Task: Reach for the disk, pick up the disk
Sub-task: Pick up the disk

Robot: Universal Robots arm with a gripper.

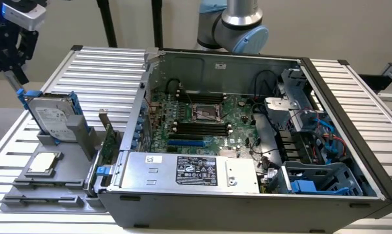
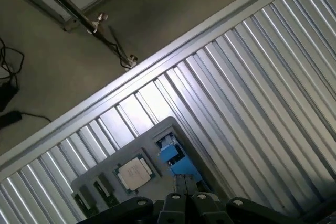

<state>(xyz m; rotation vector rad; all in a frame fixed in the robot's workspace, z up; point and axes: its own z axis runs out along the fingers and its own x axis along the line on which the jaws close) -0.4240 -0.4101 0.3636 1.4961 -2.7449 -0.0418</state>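
Disk (image 1: 51, 114) upright in grey holder (image 1: 85, 134), near worktop edge at exterior view's left. Gripper (image 1: 18, 80) just above disk's blue rail, empty. Fingers (image 2: 179, 184) seem pressed together, though view is poor.

Risk: closed tips strike rail instead of straddling it, tilting disk toward CPU chip (image 1: 43, 163).

Disk's white label and power supply's (image 1: 144, 170) black label: print illegible.

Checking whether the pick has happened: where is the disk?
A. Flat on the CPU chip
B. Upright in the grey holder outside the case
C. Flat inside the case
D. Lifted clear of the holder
B: the disk stands on edge in the grey holder beside the case, with the gripper close above it.
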